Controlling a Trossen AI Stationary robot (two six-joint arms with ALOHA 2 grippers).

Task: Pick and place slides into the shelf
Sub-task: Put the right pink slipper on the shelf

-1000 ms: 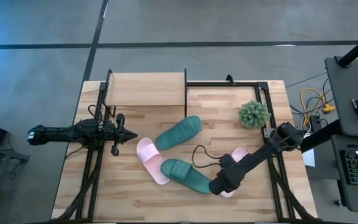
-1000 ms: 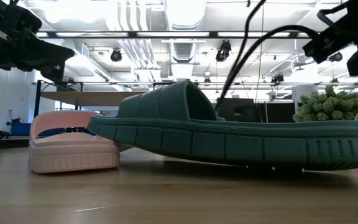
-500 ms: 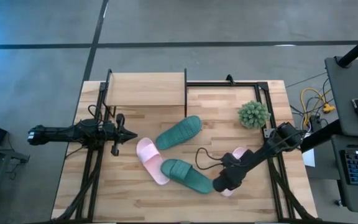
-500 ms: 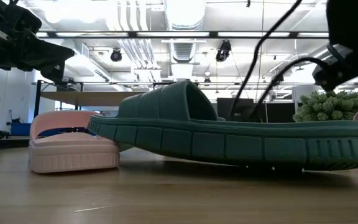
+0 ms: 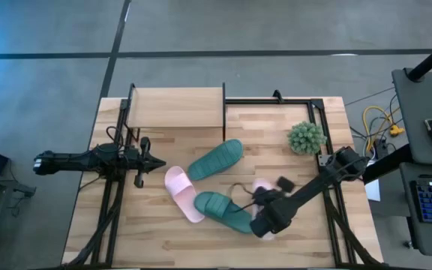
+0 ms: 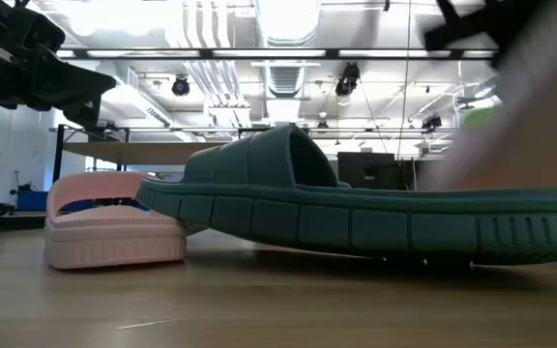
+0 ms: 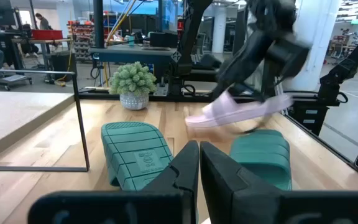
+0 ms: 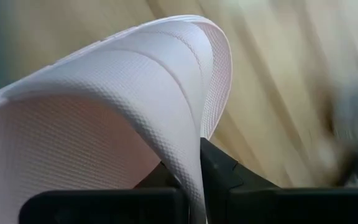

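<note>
My right gripper [image 5: 263,223] is shut on a pale pink slide [image 7: 241,112], which hangs above the table near its front right. A dark green slide [image 5: 223,210] lies beside it, one end propped on a second pink slide [image 5: 182,193]. Another green slide [image 5: 216,159] lies sole up at mid-table. The shelf [image 5: 177,109] stands at the far left. My left gripper [image 5: 152,163] hovers shut at the left, holding nothing. My right gripper pinches the pink slide's strap [image 8: 194,140] between its two fingers [image 8: 219,165], one on each face of the thin wall. The fingers come from above, slanting in from the table's right. The slide is lifted clear, roughly level, with one end a little higher.
A small potted plant [image 5: 306,137] stands at the far right. A black cable [image 5: 240,187] loops over the table beside the right arm. The black frame rail [image 5: 322,135] runs along the right edge. Bare wood [image 5: 141,232] shows at the near left.
My right gripper has taken hold of the pink slide at the front right and raised it off the table. The slide has swung up and a little toward the table's left, over the green slide. The other slides and my left arm have kept still.
</note>
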